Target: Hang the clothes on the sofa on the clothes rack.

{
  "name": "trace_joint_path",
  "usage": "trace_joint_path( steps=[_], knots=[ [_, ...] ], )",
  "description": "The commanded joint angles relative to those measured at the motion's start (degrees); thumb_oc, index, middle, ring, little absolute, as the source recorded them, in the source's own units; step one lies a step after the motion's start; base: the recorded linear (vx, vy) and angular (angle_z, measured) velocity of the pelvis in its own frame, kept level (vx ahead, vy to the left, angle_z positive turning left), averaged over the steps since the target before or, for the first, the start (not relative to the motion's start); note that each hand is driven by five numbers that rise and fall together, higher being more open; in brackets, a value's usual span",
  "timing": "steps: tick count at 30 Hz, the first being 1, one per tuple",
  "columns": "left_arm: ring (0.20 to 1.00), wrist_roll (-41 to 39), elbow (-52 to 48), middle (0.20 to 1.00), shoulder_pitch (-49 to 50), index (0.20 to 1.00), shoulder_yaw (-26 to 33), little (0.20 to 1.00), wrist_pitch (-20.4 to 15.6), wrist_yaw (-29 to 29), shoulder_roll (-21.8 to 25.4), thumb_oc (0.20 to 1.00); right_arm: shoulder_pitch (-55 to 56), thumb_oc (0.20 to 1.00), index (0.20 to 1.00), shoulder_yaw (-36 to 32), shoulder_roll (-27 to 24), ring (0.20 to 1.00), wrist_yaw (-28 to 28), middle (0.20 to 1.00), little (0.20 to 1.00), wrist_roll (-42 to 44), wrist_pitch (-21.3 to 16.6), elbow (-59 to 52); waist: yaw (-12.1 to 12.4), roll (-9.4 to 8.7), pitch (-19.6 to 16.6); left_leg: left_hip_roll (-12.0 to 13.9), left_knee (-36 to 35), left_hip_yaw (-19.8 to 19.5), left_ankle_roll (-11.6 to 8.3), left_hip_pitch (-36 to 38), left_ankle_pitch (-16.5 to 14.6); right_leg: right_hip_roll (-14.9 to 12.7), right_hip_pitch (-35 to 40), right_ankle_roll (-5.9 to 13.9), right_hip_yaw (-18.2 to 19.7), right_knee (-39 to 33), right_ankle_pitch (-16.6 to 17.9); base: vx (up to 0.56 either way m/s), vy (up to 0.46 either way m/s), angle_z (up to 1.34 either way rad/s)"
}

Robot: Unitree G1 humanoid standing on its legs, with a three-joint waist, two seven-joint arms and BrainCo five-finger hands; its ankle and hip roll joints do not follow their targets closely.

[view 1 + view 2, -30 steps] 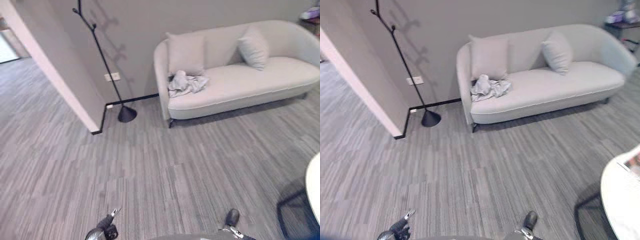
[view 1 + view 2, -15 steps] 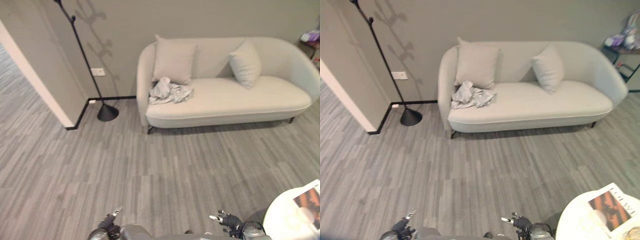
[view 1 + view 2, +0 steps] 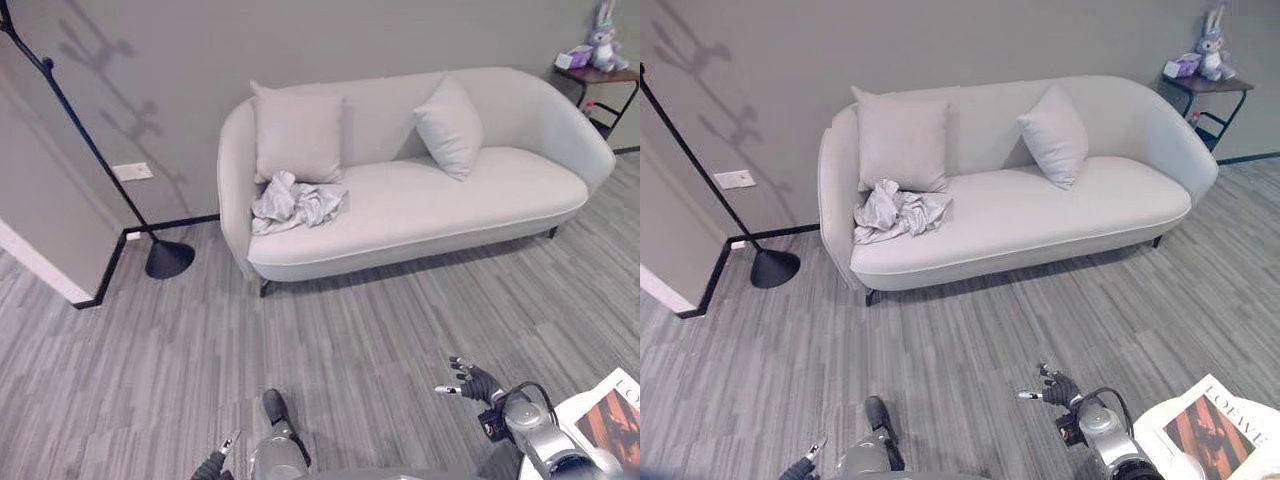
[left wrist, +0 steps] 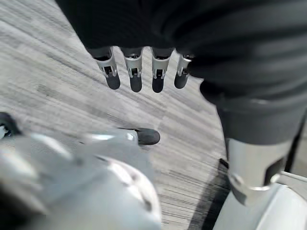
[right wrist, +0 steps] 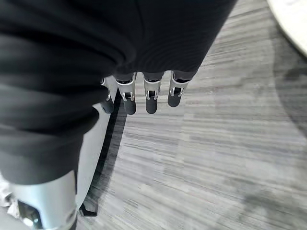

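Observation:
A crumpled pale grey bundle of clothes [image 3: 293, 203] lies on the left end of the light sofa [image 3: 470, 195], in front of a square cushion. The black clothes rack [image 3: 92, 152] stands left of the sofa by the wall, its round base [image 3: 168, 259] on the floor. My right hand [image 3: 472, 381] hangs low at the lower right, far from the sofa, its fingers [image 5: 149, 95] straight and holding nothing. My left hand [image 3: 216, 463] shows at the bottom edge, its fingers [image 4: 135, 75] also straight and holding nothing, with floor beyond them.
Two cushions [image 3: 298, 133] lean on the sofa back. A small side table with a plush rabbit [image 3: 598, 50] stands at the far right. A white round table with a magazine [image 3: 1220, 430] sits at the lower right. A wall corner [image 3: 40, 265] juts out on the left.
The whole picture has shifted, so the camera has moved and the sofa now sits nearer the centre. My right hand has risen further into view. The clothes lie as before.

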Motion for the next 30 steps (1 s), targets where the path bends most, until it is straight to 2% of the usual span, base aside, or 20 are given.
trace_joint_path(
  steps=[1, 3, 4, 6, 8, 10, 11, 12, 14, 17, 18, 20, 21, 22, 23, 24, 25, 26, 28, 30],
  knots=[
    [1.0, 2.3, -1.73, 1.0, 1.41, 1.0, -1.32, 1.0, -1.8, 0.77, 3.16, 1.0, 0.56, 1.0, 1.0, -2.44, 0.22, 1.0, 1.48, 1.0, 1.0, 0.94, -3.39, -3.85, 3.04, 2.04, -1.95, 0.44, -5.35, -2.5, 0.32, 1.93, 5.73, -11.73, -0.35, 3.62, 2.13, 18.14, 12.1, 0.55, 0.145, 0.09],
    [1.0, 1.3, -3.07, 1.0, 0.12, 1.0, -2.1, 1.0, -2.64, 0.83, 3.34, 1.0, 0.64, 1.0, 1.0, -2.55, 0.72, 1.0, 1.03, 1.0, 1.0, 1.67, -4.01, -3.99, 2.84, 0.98, -1.73, -3.49, -2.37, -2.45, 3.44, 2.13, 0.73, -17.27, -4.22, 5.74, 2.4, 28.89, 21.56, 0.63, 0.195, 0.53],
    [1.0, 1.06, -4.2, 1.0, -0.2, 1.0, -2.5, 1.0, -2.79, 1.48, 3.58, 1.0, 0.22, 1.0, 1.0, -2.7, 0.65, 1.0, 0.57, 1.0, 1.0, 0.53, -4.25, -5.12, 2.46, 1.27, -1.24, -4.79, -2.04, -2.44, 5.08, 3.38, -1.66, -19.45, -7.56, 5.95, 2.97, 34.24, 23.86, 0.47, 0.194, 0.68],
    [1.0, -0.75, -7.89, 1.0, -1.03, 1.0, -2.04, 1.0, -3.42, 2.17, 4.18, 1.0, -0.6, 1.0, 1.0, -4.05, -0.55, 1.0, -1.35, 1.0, 1.0, -1.98, -4.8, -9.49, 0.41, 2.99, 0.45, -7.36, -3.6, -4.59, 6.65, 7.31, -4.67, -20.31, -16.82, 5.01, 4.67, 38.79, 19.3, 0.41, 0.104, 0.99],
    [1.0, 0.16, -5.19, 1.0, -6.24, 1.0, -4.27, 1.0, -3.86, 4.13, 1.41, 1.0, -1.82, 1.0, 1.0, -3.24, -0.66, 1.0, -2.74, 1.0, 1.0, -2.8, -5.21, -12.49, -3.2, 3.35, 1.51, -9.42, -5.39, -7.27, 6.43, 11.31, -5.68, -17.66, -21.0, 4.06, 6.3, 32.28, 15.93, 0.34, -0.077, 0.84],
    [1.0, -1.2, -5.19, 1.0, -5.89, 1.0, -4.71, 1.0, -4.31, 3.75, 1.07, 1.0, -1.28, 1.0, 1.0, -4.17, -1.61, 1.0, -3.73, 1.0, 1.0, -2.9, -5.84, -15.4, -4.03, 3.54, 2.31, -10.04, -5.75, -8.94, 6.29, 12.35, -6.04, -16.32, -21.79, 3.59, 6.63, 28.33, 15.04, 0.25, -0.155, 1.02],
    [1.0, -1.69, -6.41, 1.0, -5.51, 1.0, -6.11, 1.0, -4.56, 3.39, -0.02, 1.0, -0.38, 1.0, 1.0, -4.88, -2.51, 1.0, -4.85, 1.0, 1.0, -3.01, -6.3, -16.82, -4.83, 3.86, 2.78, -10.38, -6.3, -11.41, 5.66, 13.52, -6.78, -15.32, -22.5, 3.13, 7.85, 18.75, 14.17, 0.4, -0.383, 1.26],
    [1.0, -1.92, -8.5, 1.0, -5.94, 1.0, -7.35, 1.0, -4.94, 4.17, -0.84, 1.0, 0.83, 1.0, 1.0, -6.91, -2.7, 1.0, -7.21, 1.0, 1.0, -4.54, -5.78, -18.25, -5.72, 3.64, 2.89, -10.0, -7.61, -14.03, 4.98, 14.33, -6.41, -15.63, -23.03, 3.35, 10.42, 6.99, 17.26, 0.4, -0.412, 1.48],
    [1.0, -0.42, -9.97, 1.0, -6.03, 1.0, -8.04, 1.0, -4.74, 4.49, -1.43, 1.0, 2.63, 1.0, 1.0, -8.68, -3.03, 1.0, -8.31, 1.0, 1.0, -9.05, -4.87, -20.13, -6.73, 3.35, 2.35, -10.14, -8.11, -17.71, 4.43, 15.27, -7.61, -17.61, -24.65, 5.09, 14.69, 2.92, 21.52, 0.42, -0.319, 2.03],
    [1.0, -0.19, -10.1, 1.0, -5.79, 1.0, -8.04, 1.0, -5.06, 4.85, -1.96, 1.0, 4.26, 1.0, 1.0, -9.07, -3.13, 1.0, -9.05, 1.0, 1.0, -12.9, -4.33, -20.54, -7.24, 2.34, 2.31, -10.77, -5.91, -20.17, 4.18, 16.46, -9.85, -18.02, -23.81, 5.09, 15.67, 4.3, 20.84, 0.3, -0.21, 1.31],
    [1.0, -1.06, -10.32, 1.0, -5.02, 1.0, -7.55, 1.0, -5.11, 5.16, -2.96, 1.0, 4.12, 1.0, 1.0, -8.75, -2.73, 1.0, -10.53, 1.0, 1.0, -15.39, -3.73, -18.1, -6.92, 1.67, 1.94, -10.46, -1.35, -22.47, 3.54, 16.46, -12.34, -17.38, -22.29, 4.9, 13.82, 5.1, 20.42, 0.43, -0.414, 1.22],
    [1.0, -1.95, -11.27, 1.0, -4.32, 1.0, -8.41, 1.0, -5.13, 5.4, -4.48, 1.0, 4.63, 1.0, 1.0, -9.0, -4.05, 1.0, -11.84, 1.0, 1.0, -18.96, -3.23, -17.87, -6.85, 1.62, 2.23, -9.0, 7.94, -24.21, 1.72, 12.82, -11.27, -16.19, -18.8, 3.71, 11.04, 2.68, 19.94, 0.28, -0.365, 1.29],
    [1.0, -2.0, -11.79, 1.0, -4.13, 1.0, -9.29, 1.0, -5.29, 5.5, -5.11, 1.0, 4.65, 1.0, 1.0, -9.28, -4.57, 1.0, -13.44, 1.0, 1.0, -21.04, -3.1, -17.54, -6.88, 1.32, 2.68, -7.6, 14.17, -24.24, 0.01, 9.64, -9.31, -15.51, -16.71, 2.78, 9.24, 1.19, 19.55, 0.24, -0.356, 1.07],
    [1.0, -1.18, -12.51, 1.0, -3.27, 1.0, -10.45, 1.0, -5.01, 5.6, -5.15, 1.0, 4.27, 1.0, 1.0, -9.55, -4.87, 1.0, -15.78, 1.0, 1.0, -23.58, -2.35, -16.6, -6.8, 0.65, 2.88, -3.71, 20.78, -21.3, -1.94, 6.53, -4.82, -14.04, -14.07, 1.35, 6.63, -0.83, 18.25, 0.17, -0.256, 0.5],
    [1.0, -1.18, -12.54, 1.0, -3.25, 1.0, -10.46, 1.0, -5.0, 5.61, -5.14, 1.0, 4.24, 1.0, 1.0, -9.53, -4.83, 1.0, -15.85, 1.0, 1.0, -23.61, -2.38, -16.52, -6.86, 0.88, 2.91, -3.35, 21.33, -21.56, -2.07, 6.24, -5.02, -13.7, -14.01, 1.22, 6.51, -0.87, 18.24, 0.23, -0.259, 0.7],
    [1.0, -0.72, -11.36, 1.0, -2.8, 1.0, -10.03, 1.0, -5.13, 6.44, -5.08, 1.0, 3.52, 1.0, 1.0, -9.62, -4.75, 1.0, -19.65, 1.0, 1.0, -26.15, -2.33, -14.19, -6.39, 0.9, 3.41, 1.4, 23.94, -17.9, -3.7, 4.11, -1.28, -12.21, -12.14, 0.11, 5.03, -1.3, 15.94, 0.1, -0.113, 0.33],
    [1.0, -0.71, -11.32, 1.0, -2.84, 1.0, -10.0, 1.0, -5.16, 6.44, -5.08, 1.0, 3.4, 1.0, 1.0, -9.53, -4.7, 1.0, -19.8, 1.0, 1.0, -26.18, -2.43, -14.0, -6.37, 0.96, 3.46, 1.55, 23.94, -17.95, -3.83, 4.14, -1.22, -12.05, -12.12, 0.0, 5.05, -1.3, 15.9, 0.19, -0.114, 0.26],
    [1.0, -0.97, -10.37, 1.0, -2.49, 1.0, -9.45, 1.0, -5.21, 6.61, -5.22, 1.0, 3.32, 1.0, 1.0, -9.28, -4.64, 1.0, -20.92, 1.0, 1.0, -26.9, -2.53, -12.71, -6.26, 1.44, 3.53, 4.17, 20.9, -15.61, -4.17, 5.17, -0.22, -11.38, -11.35, 0.0, 4.47, -1.3, 15.15, 0.15, 0.012, -0.17],
    [1.0, -0.38, -8.25, 1.0, -1.59, 1.0, -8.06, 1.0, -5.22, 6.78, -5.34, 1.0, 3.37, 1.0, 1.0, -9.29, -4.63, 1.0, -22.47, 1.0, 1.0, -27.26, -2.86, -11.13, -6.18, 2.26, 2.97, 5.97, 6.74, -12.4, -4.98, 7.57, -0.36, -11.49, -10.24, 1.56, 4.0, -1.3, 13.7, 0.29, 0.121, 0.0],
    [1.0, 0.58, -6.62, 1.0, -1.98, 1.0, -7.74, 1.0, -5.14, 7.42, -5.24, 1.0, 2.67, 1.0, 1.0, -9.25, -4.98, 1.0, -24.13, 1.0, 1.0, -27.3, -3.09, -9.35, -6.13, 3.15, 2.29, 7.05, -7.17, -12.26, -5.06, 8.21, 4.18, -11.94, -10.15, 2.11, 2.9, -1.3, 12.59, 0.25, 0.199, 0.2]
  ],
)
